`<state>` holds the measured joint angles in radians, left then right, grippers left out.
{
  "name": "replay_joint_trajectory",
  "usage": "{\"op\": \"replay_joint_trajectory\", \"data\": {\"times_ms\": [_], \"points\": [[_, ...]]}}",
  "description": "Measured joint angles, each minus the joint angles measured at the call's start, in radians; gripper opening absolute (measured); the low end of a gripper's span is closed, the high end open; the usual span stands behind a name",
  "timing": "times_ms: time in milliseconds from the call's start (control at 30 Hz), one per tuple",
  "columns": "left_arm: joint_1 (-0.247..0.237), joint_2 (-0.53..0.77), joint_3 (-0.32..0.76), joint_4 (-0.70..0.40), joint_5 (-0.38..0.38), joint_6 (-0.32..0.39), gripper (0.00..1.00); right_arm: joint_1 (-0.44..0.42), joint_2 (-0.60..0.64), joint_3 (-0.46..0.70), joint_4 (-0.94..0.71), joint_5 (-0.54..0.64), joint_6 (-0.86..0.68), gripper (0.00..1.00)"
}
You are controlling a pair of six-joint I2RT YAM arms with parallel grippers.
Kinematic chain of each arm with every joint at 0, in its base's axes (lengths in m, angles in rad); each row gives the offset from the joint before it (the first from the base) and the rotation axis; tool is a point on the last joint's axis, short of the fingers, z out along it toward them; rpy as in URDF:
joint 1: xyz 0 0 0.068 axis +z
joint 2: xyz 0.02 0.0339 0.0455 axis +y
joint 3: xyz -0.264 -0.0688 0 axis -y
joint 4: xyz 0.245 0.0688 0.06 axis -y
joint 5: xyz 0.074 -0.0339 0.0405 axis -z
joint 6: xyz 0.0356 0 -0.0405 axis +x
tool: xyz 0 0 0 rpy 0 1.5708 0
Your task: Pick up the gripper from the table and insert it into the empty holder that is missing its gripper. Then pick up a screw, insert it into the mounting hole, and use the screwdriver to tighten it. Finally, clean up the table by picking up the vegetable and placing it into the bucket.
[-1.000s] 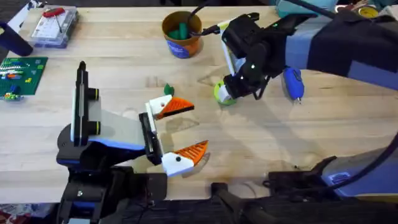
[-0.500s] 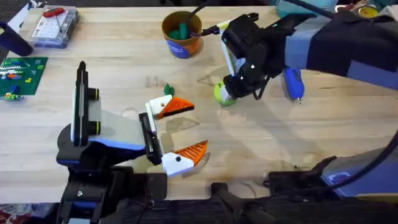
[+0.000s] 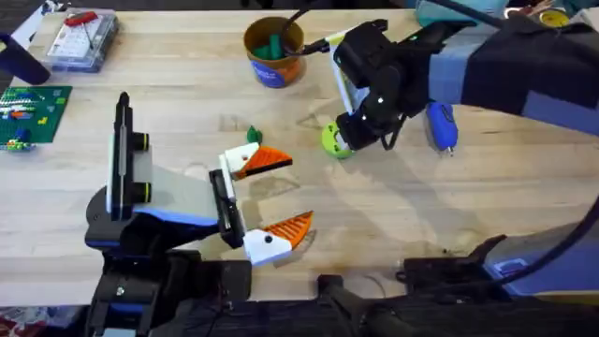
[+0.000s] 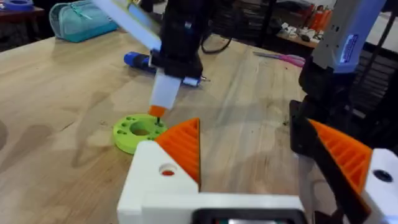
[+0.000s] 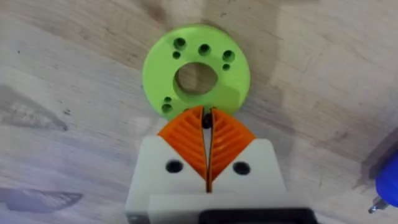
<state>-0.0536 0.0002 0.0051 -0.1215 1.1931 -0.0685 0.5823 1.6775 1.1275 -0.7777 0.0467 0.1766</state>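
Observation:
A green disc (image 3: 334,139) with a centre hole and several small mounting holes lies flat on the table. My right gripper (image 3: 360,126) hangs right over its near rim (image 5: 196,78), orange pads (image 5: 186,140) shut on a tiny dark screw (image 5: 206,122) at their tips. In the left wrist view its tip (image 4: 157,112) nearly touches the disc (image 4: 140,130). The blue screwdriver (image 3: 440,126) lies just right of that gripper. The orange-brown bucket (image 3: 273,64) stands at the back with something green inside. My left gripper (image 3: 285,194) is open and holds nothing, left of the disc.
A small green piece (image 3: 253,135) lies near the left gripper's far finger. A clear box with a red-handled tool (image 3: 82,37) and a green circuit board (image 3: 33,110) are at the far left. A teal pouch (image 4: 81,18) sits at the back right.

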Motion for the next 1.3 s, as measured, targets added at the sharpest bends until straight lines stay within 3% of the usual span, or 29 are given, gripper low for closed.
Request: {"op": "replay_joint_trajectory", "data": {"times_ms": [833, 1300], "points": [[0.0, 0.0, 0.0, 0.0, 0.0, 0.0, 0.99, 0.0, -0.002, 0.011, -0.01, 0.008, -0.001, 0.007], [0.0, 0.0, 0.0, 0.0, 0.0, 0.0, 0.99, 0.0, -0.123, 0.211, -0.225, 0.013, -0.004, 0.007]]}}
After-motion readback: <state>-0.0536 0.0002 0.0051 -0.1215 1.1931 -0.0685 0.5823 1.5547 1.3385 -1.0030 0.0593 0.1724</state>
